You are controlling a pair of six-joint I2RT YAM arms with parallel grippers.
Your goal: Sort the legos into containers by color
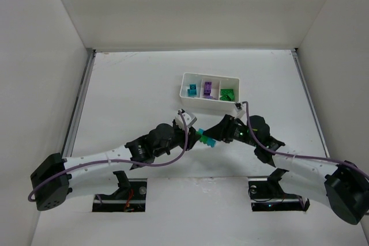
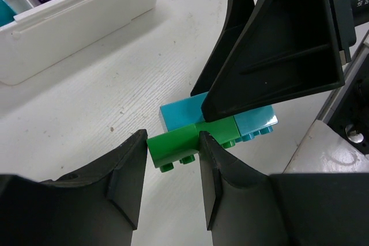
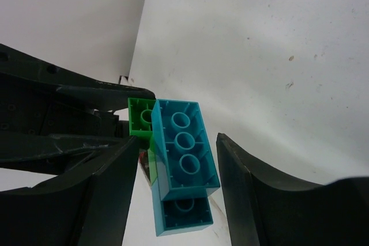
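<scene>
A stack of one green brick [image 1: 202,137] and two teal bricks [image 1: 210,142] hangs well above the table between my two grippers. My left gripper [image 1: 193,132] is shut on the free end of the green brick [image 2: 176,142], with a finger on each side [image 2: 173,154]. My right gripper [image 1: 216,135] is closing on the long teal brick [image 3: 183,142] from the other side [image 3: 179,142], and the second teal brick [image 3: 184,217] sits under it. The white tray [image 1: 207,105] lies beyond, holding teal [image 1: 191,89], purple [image 1: 207,89] and green [image 1: 228,93] bricks in separate compartments.
The tray's near wall [image 2: 86,18] stands just beyond the stack. White walls enclose the table on three sides, with metal rails [image 1: 81,102] along the left and right edges. The right finger [image 2: 277,44] covers the upper right of the left wrist view.
</scene>
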